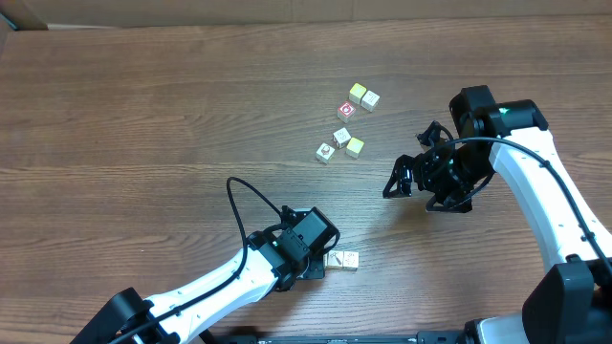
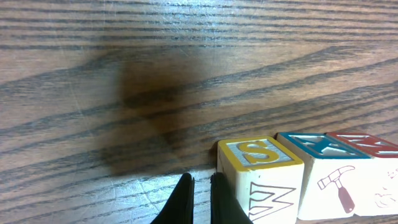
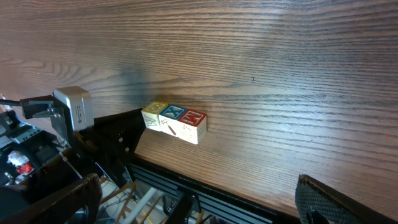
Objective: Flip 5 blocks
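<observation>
My left end effector point(image 2: 200, 185) is low over the bench point(image 1: 143, 115). Its two dark fingers are pressed together with nothing between them. From overhead the fingertips are hidden under my own wrist housing.

Just to its right is a row of three blocks point(image 3: 174, 122), side against side near the bench's front edge. I cannot tell whether my fingers touch the row. In my left wrist view the nearest is the S block point(image 2: 258, 165), yellow-framed on top with a W on its white side. Next comes the blue-framed block point(image 2: 317, 163) showing a hammer. The red-framed block point(image 2: 368, 155) is last, cut off by the picture's edge, and its drawing is too faint to read. From overhead only two blocks of the row show beside my gripper.

Farther back and to the right lies a loose cluster:
- a brown-marked block point(image 1: 325, 152);
- a dark-marked block point(image 1: 341, 137) close by;
- a yellow-topped cube point(image 1: 355, 147);
- a red-faced cube point(image 1: 346, 111);
- a pair of cubes point(image 1: 363, 96) behind it.

Their pictures are too small to make out.

My right end effector point(image 1: 406, 161) hangs right of the cluster, apart from every block, with its jaws spread wide and empty. Its wrist view shows two dark fingers, one at each lower corner.
</observation>
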Robot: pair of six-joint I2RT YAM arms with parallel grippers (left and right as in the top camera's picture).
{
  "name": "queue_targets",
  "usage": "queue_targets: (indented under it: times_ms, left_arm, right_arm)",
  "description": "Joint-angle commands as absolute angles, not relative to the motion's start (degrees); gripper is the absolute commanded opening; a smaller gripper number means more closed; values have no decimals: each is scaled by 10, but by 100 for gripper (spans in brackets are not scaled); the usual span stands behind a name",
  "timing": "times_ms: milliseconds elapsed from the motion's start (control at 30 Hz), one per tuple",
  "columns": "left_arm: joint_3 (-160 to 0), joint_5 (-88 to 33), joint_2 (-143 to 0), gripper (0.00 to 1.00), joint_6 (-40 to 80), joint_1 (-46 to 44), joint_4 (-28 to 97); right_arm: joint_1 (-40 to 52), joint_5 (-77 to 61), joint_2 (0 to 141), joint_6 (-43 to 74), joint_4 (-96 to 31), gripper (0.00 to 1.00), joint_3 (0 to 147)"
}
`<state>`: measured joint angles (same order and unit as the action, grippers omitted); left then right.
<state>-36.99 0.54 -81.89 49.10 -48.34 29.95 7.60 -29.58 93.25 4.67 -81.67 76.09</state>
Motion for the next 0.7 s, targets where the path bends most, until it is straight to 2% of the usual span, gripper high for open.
queue_targets:
  times_ms: [0, 667]
  left_arm:
    - [-369, 22, -825, 4, 477, -479, 297]
    - [-369, 28, -825, 4, 451, -479, 276]
  right_arm:
    - [78, -296, 924, 43, -816, 100, 772]
    - [78, -296, 924, 43, -816, 100, 772]
